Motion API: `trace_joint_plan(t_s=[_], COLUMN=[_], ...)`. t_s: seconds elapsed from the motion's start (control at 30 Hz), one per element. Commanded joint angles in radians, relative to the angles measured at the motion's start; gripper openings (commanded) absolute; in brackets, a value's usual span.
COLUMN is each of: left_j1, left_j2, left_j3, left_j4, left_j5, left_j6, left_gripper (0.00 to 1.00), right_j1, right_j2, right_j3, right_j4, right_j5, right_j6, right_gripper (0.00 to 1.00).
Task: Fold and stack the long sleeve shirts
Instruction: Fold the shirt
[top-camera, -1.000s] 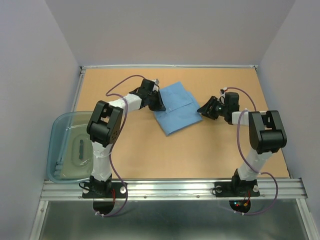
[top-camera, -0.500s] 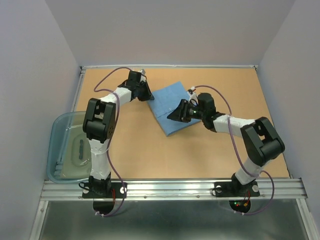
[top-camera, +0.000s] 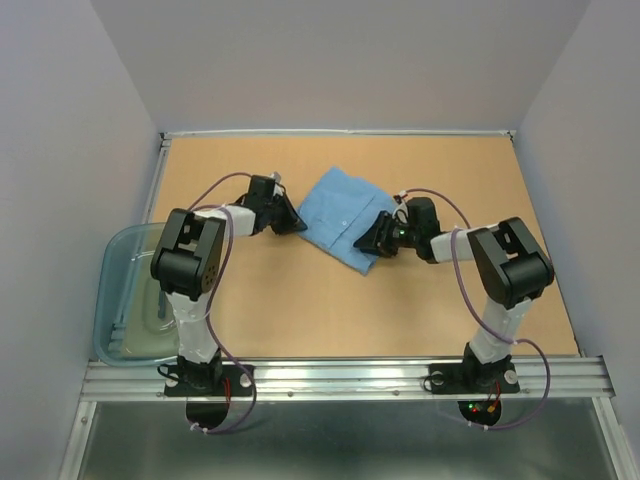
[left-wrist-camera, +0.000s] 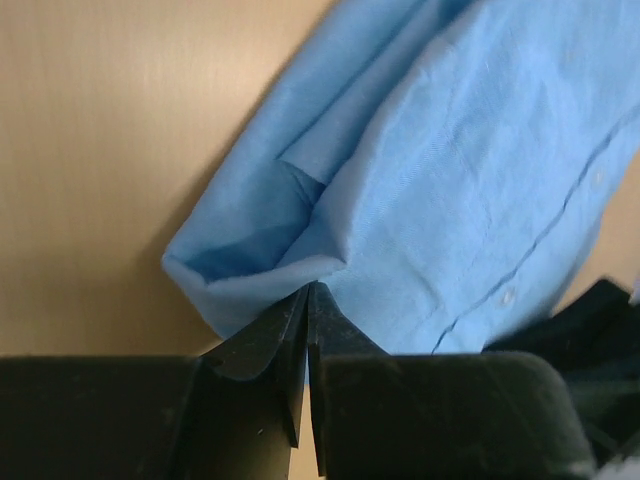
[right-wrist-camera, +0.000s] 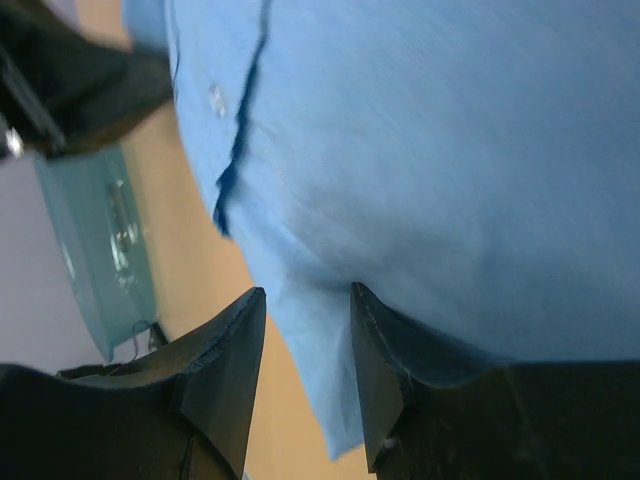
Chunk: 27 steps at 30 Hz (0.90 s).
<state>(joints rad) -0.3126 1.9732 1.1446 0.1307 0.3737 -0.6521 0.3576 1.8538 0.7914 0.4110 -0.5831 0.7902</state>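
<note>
Because the left fingers are pressed together on only the very lip of a fold at the left edge of the shirt, the thin cloth could, I judge, slip free if that arm pulls, and the fold would fall open. At the far left of the overhead view sits a clear bluish tub, well apart from the shirt. The shirt itself lies partly folded on the surface, a little above the centre of that frame, button placket up. At its lower right corner the right fingers stand moderately apart, astride the hem and gripping nothing. If they close where they are, they may catch only the top layer, or drag the bundle against the left arm's pinch and skew it. With both arms working on one small bundle, opposite tugs could also wrinkle it.

The overhead view gives the whole layout and shows both sets of fingertips reaching past the wrists. Only the left wrist view shows the pinch and the loose pocket of cloth beside it, at the lower left of its frame. Only the right wrist view shows the gap between its fingers with cloth lying across it. That view is blurred, so I cannot tell whether the tips touch the cloth.
</note>
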Motion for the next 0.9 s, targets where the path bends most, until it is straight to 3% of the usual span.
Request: trace_joint_plan(t_s=[0.0,0.1,0.23,0.43,0.6,0.77,0.87], left_j1=[-0.034,-0.111,-0.189,-0.177,-0.06,0.001,0.029], left_j2=[-0.118,-0.28,-0.487,-0.677,-0.61,-0.493,-0.444], left_j3=[-0.228,-0.405,-0.474,-0.398,-0.284,-0.189,-0.164], left_j4=[0.015,0.069,0.069,0.056,0.099,0.06,0.06], left_j5=[0.05,0.057,-0.03,-0.171,-0.112,-0.094,-0.087], left_j6=[-0.081,-0.116,-0.129,-0.135,-0.168,-0.09,-0.057], left_gripper=[0.17,0.17,0.17,0.18,0.22,0.49,0.51], right_j1=[-0.126,-0.178,-0.177,-0.175,-0.167,-0.114,-0.037], right_j2=[-0.071,-0.131,-0.205,-0.306,-0.312,-0.278,-0.257], right_j3=[-0.005,0.057,0.13,0.186,0.235,0.256,0.261], right_j4=[-0.175,-0.271,-0.36,-0.356,-0.324,-0.294,-0.29], right_j5=[0.114,0.137,0.137,0.083,0.054,0.054,0.1], right_j6=[-0.152,-0.232,-0.281,-0.214,-0.18,-0.189,-0.229], right_gripper=[0.45,0.46,0.46,0.49,0.52,0.61,0.61])
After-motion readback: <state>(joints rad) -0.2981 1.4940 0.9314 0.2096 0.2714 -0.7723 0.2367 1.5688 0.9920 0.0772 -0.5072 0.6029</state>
